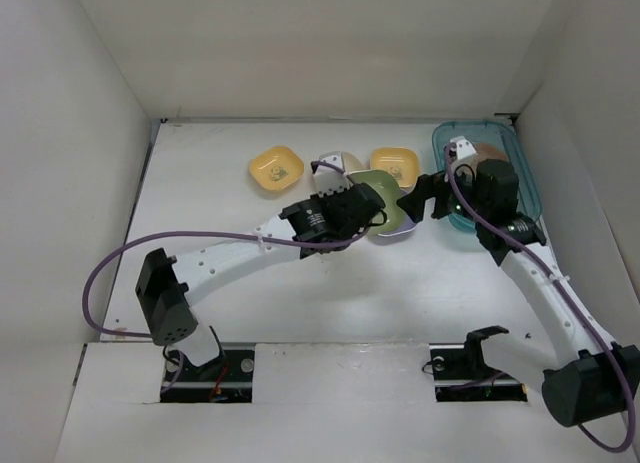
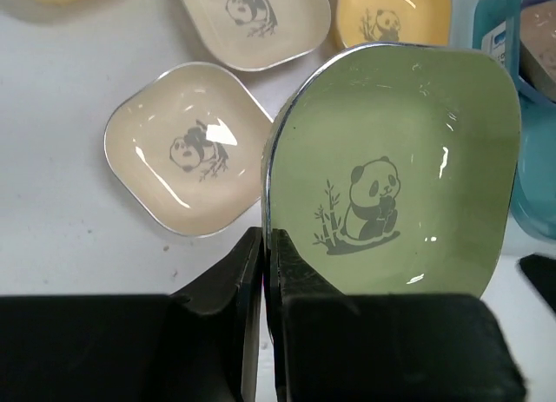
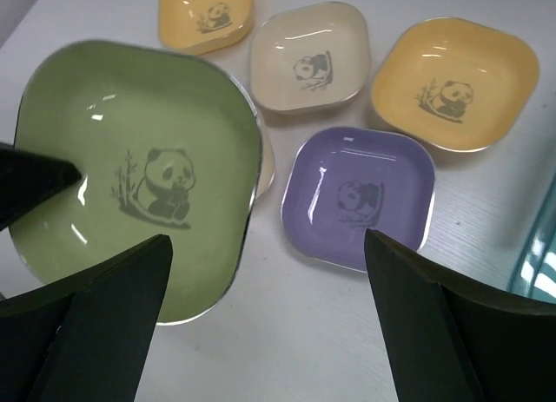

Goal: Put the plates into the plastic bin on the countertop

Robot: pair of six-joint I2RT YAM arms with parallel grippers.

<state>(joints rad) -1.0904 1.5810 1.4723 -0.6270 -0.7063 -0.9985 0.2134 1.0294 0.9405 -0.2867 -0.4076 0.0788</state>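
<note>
My left gripper (image 2: 268, 239) is shut on the rim of a green plate (image 2: 391, 176) and holds it tilted above the countertop (image 2: 52, 211); from above the gripper (image 1: 378, 211) and plate (image 1: 395, 225) sit mid-table. The right gripper (image 3: 269, 306) stands open just right of the green plate (image 3: 130, 168), above bare countertop, with a purple plate (image 3: 360, 194) beyond it. Cream plates (image 2: 187, 146) (image 2: 252, 20) and yellow plates (image 1: 275, 168) (image 1: 393, 163) lie on the countertop. The teal plastic bin (image 1: 525, 183) holds a brown plate (image 1: 490, 153).
White walls (image 1: 80, 133) close in the countertop on three sides. The right arm's wrist (image 1: 495, 188) hangs over the bin. A purple cable (image 1: 110, 268) loops beside the left arm.
</note>
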